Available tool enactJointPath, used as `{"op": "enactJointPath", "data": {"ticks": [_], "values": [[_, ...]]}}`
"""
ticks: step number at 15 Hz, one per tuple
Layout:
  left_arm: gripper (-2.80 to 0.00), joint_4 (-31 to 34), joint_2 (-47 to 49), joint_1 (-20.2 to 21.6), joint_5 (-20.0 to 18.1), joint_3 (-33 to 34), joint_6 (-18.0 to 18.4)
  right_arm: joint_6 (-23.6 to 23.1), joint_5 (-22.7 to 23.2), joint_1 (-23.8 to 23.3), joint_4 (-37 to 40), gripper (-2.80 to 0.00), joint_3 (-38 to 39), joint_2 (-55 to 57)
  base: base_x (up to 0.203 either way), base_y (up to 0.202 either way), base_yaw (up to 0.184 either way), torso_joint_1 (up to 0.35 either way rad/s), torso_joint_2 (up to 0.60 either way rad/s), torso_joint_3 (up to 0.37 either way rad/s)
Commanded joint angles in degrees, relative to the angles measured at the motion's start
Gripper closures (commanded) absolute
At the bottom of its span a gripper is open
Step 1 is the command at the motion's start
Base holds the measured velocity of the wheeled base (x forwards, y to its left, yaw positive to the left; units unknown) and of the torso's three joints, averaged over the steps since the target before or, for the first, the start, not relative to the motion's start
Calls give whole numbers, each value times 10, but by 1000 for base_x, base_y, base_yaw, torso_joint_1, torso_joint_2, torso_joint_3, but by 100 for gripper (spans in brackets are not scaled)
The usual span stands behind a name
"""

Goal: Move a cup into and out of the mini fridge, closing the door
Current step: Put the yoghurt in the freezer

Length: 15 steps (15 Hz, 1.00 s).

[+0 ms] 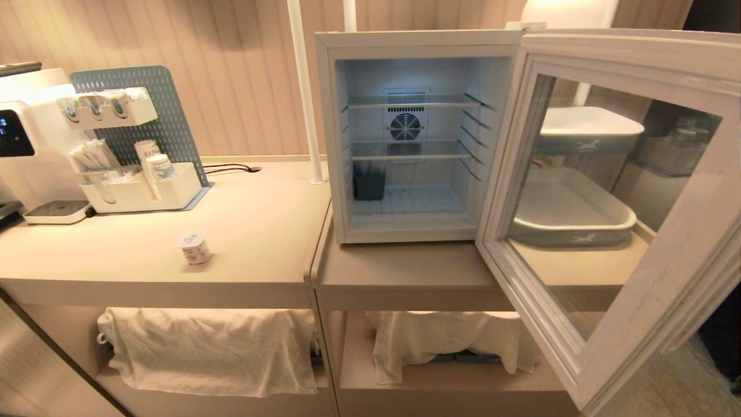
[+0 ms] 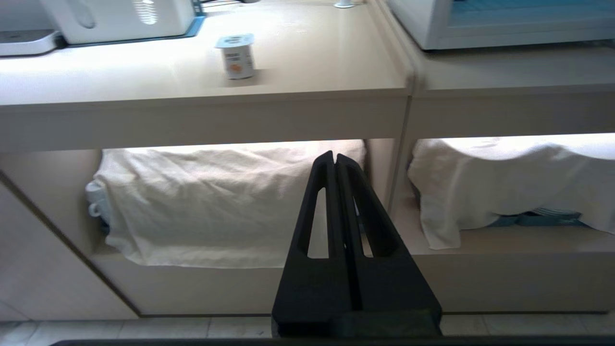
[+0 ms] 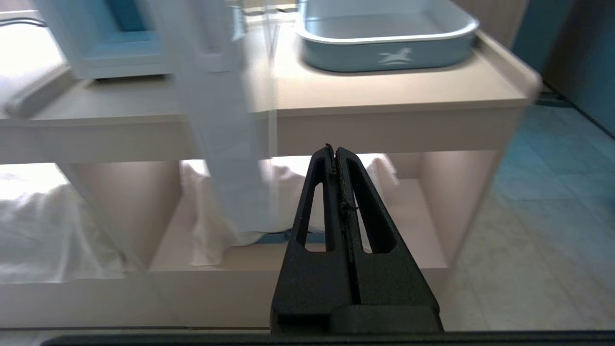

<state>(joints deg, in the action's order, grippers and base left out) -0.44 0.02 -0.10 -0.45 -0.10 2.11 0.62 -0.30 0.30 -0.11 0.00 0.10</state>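
Observation:
A tiny white cup (image 1: 194, 247) with a foil lid and orange label stands on the left counter, well left of the mini fridge (image 1: 412, 139); the left wrist view shows the cup (image 2: 236, 55) too. The fridge stands wide open, glass shelves lit inside. Its door (image 1: 613, 197), a pale frame around glass, swings out toward me on the right. My left gripper (image 2: 334, 155) hangs shut and empty below counter height, facing the lower shelf. My right gripper (image 3: 334, 148) is likewise shut and empty, low, just right of the door's edge (image 3: 216, 120). Neither arm shows in the head view.
A water dispenser (image 1: 26, 139) and a pegboard organiser (image 1: 136, 145) with cups and sachets fill the back left. Two grey-blue trays (image 1: 570, 214) sit behind the open door. White cloths (image 1: 208, 347) drape the lower shelves. A dark bin (image 1: 369, 184) sits in the fridge.

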Motion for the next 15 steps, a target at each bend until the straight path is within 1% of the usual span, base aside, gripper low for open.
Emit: {"op": "enactJointPath", "data": {"ticks": [1,15], "values": [[0,0,0,0,0,0,0,0,0,0,-1,0,0,1,0,192,1,2,2,2],[0,-1,0,0,-2,0,-1,0,0,0,-1,0,0,1,0,193,0,3,3,2]]}}
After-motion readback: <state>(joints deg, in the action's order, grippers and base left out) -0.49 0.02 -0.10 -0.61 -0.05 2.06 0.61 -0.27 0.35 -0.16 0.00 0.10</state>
